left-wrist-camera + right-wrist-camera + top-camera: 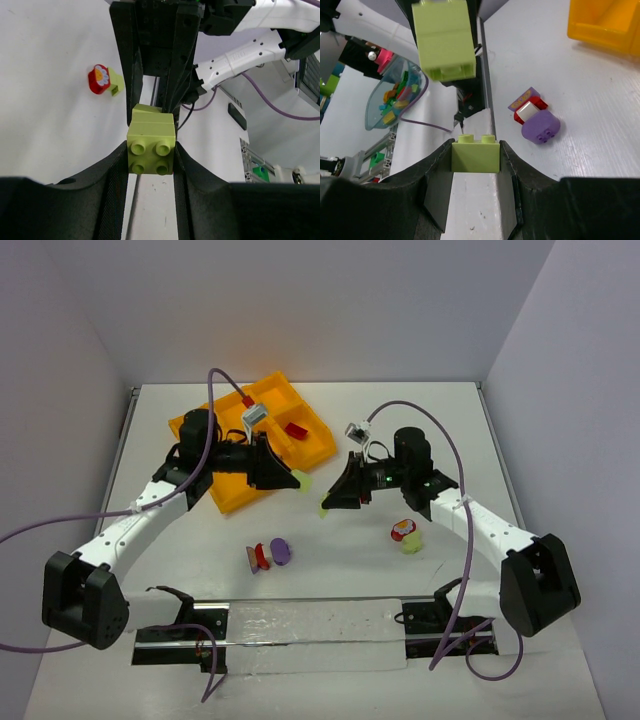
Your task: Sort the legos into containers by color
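Here the left gripper point(150, 161) is clamped on a yellow-green lego point(151, 145), the right gripper point(475, 162) on a second yellow-green lego point(475, 154).

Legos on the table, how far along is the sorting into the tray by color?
Done: one red brick sits in a tray cell. In hand: left tool shut on a yellow-green brick, right tool shut on a second green brick. Left: a purple-and-red cluster and a red-and-green cluster lie on the table, unsorted.
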### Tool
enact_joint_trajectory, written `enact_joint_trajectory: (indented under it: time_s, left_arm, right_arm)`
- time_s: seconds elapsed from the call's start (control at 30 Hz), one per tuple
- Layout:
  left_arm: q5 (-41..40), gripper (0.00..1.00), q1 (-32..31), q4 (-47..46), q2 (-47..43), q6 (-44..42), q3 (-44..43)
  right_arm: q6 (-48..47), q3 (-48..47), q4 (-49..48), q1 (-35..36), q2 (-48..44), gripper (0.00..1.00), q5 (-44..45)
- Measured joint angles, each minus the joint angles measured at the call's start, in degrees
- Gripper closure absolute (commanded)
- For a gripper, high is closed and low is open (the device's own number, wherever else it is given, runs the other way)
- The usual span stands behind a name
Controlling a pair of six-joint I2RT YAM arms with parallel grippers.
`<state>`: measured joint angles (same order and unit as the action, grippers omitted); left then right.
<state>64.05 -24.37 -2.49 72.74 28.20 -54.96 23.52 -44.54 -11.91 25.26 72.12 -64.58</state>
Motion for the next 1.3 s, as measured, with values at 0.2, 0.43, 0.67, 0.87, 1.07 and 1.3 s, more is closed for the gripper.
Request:
enact_joint_trajectory:
  time_s: [0.2,0.43,0.67,0.87,1.07,1.3]
  left_arm:
    - [-1.72,1.0,2.49,-1.27,-0.74,1.69,0.98]
    - [-8.4,1.0,4.2,0.83,-0.74,1.82,0.98]
    - [-15.31,1.0,4.62,2.15,-0.67,3.21,1.27]
    - [-21.4,1.0,4.65,4.23,-0.06,4.28,1.27]
    - [-24.95,1.0,4.67,6.63,1.16,4.76,1.27]
    - [-25.5,1.0,4.67,6.81,1.17,4.97,1.27]
  right_arm:
    - [-2.1,0.29,3.83,-1.02,0.0,1.0,3.56]
    - [-4.54,-1.14,13.89,-1.1,1.51,1.0,22.31]
    - [-4.95,-2.36,19.92,0.44,8.76,0.98,42.34]
    - [-4.56,-4.01,22.54,2.06,16.15,0.93,49.24]
    - [-3.44,-5.6,22.64,2.68,21.14,0.65,51.26]
    - [-3.54,-5.87,22.91,3.3,21.15,0.43,52.88]
